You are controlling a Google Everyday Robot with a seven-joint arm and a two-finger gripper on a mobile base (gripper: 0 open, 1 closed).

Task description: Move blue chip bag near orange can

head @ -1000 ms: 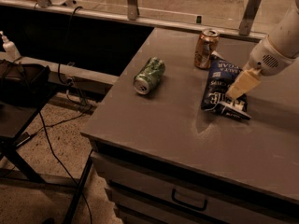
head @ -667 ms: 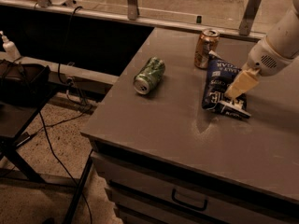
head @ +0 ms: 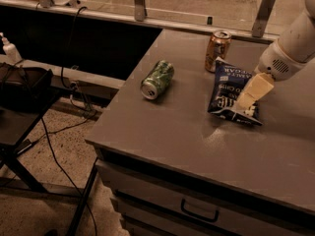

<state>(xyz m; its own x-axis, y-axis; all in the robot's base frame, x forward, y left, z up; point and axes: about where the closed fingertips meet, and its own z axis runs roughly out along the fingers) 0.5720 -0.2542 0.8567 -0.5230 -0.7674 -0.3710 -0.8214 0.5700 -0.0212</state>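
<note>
The blue chip bag lies flat on the grey counter, dark navy with white lettering. Its top corner nearly touches the orange can, which stands upright just behind it. My gripper comes in from the upper right on a white arm and rests at the bag's lower right edge. Its pale fingers point down onto the bag.
A green patterned can lies on its side to the left of the bag. A glass railing with metal posts runs behind the counter. Drawers with a handle are below the front edge. Cables and a dark cart stand at the left.
</note>
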